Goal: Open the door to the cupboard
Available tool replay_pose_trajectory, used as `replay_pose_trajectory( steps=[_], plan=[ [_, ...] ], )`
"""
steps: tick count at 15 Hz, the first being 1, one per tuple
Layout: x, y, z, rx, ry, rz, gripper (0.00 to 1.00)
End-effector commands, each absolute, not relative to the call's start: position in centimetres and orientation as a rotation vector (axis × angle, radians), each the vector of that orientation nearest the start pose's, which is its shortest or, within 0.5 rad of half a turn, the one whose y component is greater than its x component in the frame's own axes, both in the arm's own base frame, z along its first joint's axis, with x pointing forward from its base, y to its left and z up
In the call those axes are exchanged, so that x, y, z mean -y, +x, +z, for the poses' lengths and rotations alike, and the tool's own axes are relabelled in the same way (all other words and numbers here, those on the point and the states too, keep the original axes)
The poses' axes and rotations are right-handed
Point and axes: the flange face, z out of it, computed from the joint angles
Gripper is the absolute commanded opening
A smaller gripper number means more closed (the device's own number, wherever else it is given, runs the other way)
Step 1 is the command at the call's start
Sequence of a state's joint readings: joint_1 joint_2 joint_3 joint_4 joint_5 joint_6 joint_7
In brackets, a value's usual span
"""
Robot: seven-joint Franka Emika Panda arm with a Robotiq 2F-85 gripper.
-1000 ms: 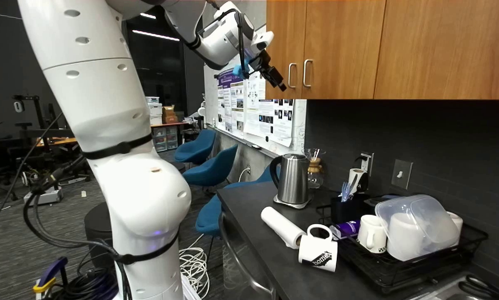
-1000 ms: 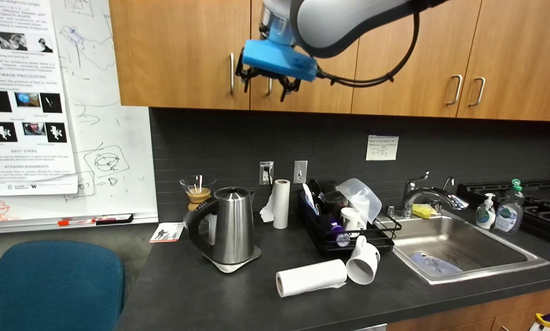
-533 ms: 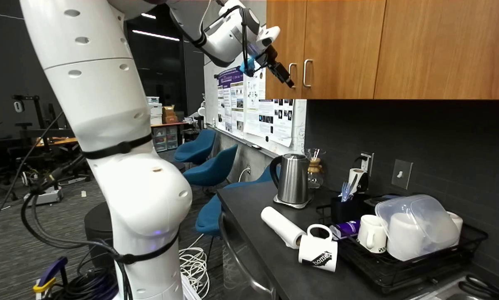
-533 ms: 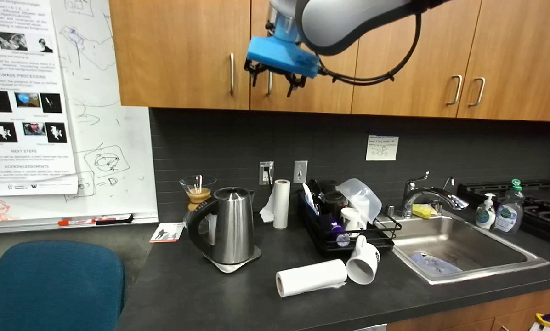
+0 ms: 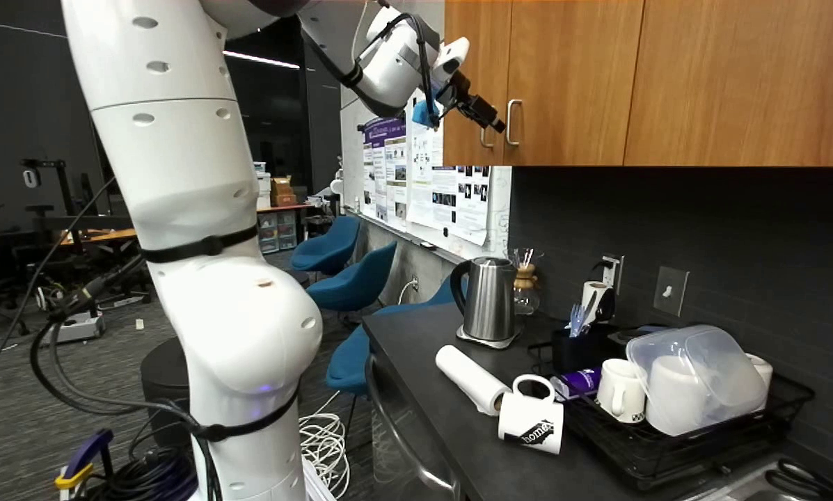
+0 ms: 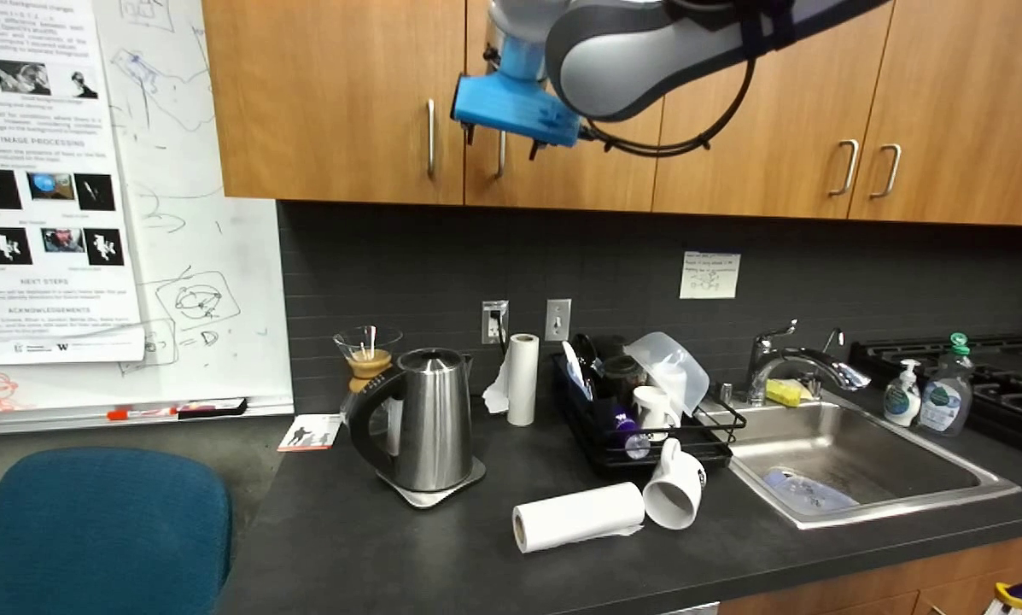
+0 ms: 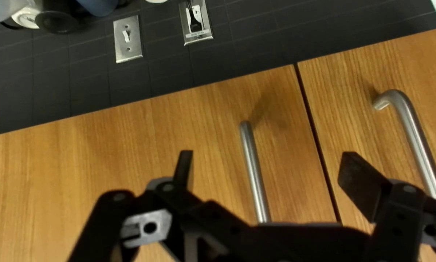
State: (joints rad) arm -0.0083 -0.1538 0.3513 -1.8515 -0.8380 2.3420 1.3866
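Note:
The cupboard (image 5: 576, 76) is a brown wooden wall cabinet with flat doors, all shut; it also shows in an exterior view (image 6: 340, 85) and in the wrist view (image 7: 94, 156). My gripper (image 7: 267, 163) is open and empty in front of it. In the wrist view, one silver bar handle (image 7: 253, 171) lies between the spread fingers, its lower part hidden by the gripper body. I cannot tell how far the fingertips are from the door. The neighbouring door's handle (image 7: 414, 134) lies beyond the right finger. In an exterior view the gripper (image 5: 500, 126) overlaps that neighbouring handle (image 5: 486, 139).
Below the cupboard is a dark counter (image 6: 340, 547) with a steel kettle (image 6: 435, 418), a lying paper roll (image 6: 579, 517), a tipped mug (image 6: 674, 487) and a dish rack (image 6: 596, 453). A sink (image 6: 869, 453) is beside them. A whiteboard (image 6: 212, 231) adjoins the cupboard.
The gripper has moved forward and up toward the cupboard doors, now covering more of a handle in an exterior view. Its fingers appear foreshortened behind the blue part. The doors have not moved.

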Motion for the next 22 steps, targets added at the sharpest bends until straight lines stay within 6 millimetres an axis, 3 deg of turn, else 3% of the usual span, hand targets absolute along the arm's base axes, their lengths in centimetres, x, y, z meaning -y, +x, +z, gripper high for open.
replay_pose_trajectory(
  steps=[1, 4, 8, 15, 22],
  plan=[
    [-20.6, 55.5, 63.9, -0.807, -2.697, -1.601, 1.0],
    [-21.2, 58.0, 60.9, -0.765, -2.755, -1.639, 1.0],
    [-19.9, 60.2, 60.1, -0.695, -2.831, -1.719, 1.0],
    [-19.2, 57.8, 62.9, -0.706, -2.859, -1.679, 1.0],
    [-23.1, 54.1, 61.5, -0.836, -2.879, -1.319, 1.0]
  ],
)
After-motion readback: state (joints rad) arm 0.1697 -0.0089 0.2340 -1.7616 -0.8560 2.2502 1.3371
